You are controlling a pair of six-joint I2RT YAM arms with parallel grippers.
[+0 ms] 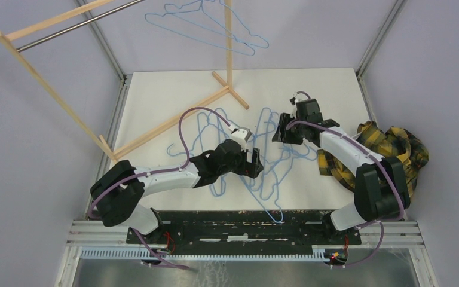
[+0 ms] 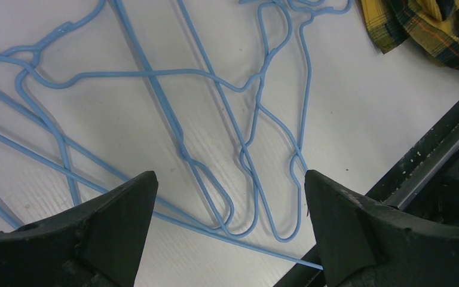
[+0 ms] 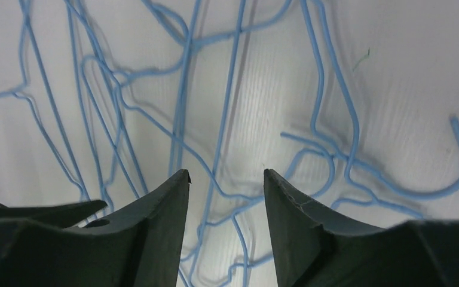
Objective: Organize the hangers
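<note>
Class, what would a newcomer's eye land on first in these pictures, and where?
A tangle of light-blue wire hangers sprawls across the middle of the white table. The left pincer and the right pincer both hang open over it, holding nothing. A yellow plaid cloth lies at the table's right edge, and more hangers show at the wooden rack at the back.

Hangers blurred ahead of right jaws, some running behind the fingers, others partly hidden under left gripper, cloth cut off ahead-right of left jaws.
</note>
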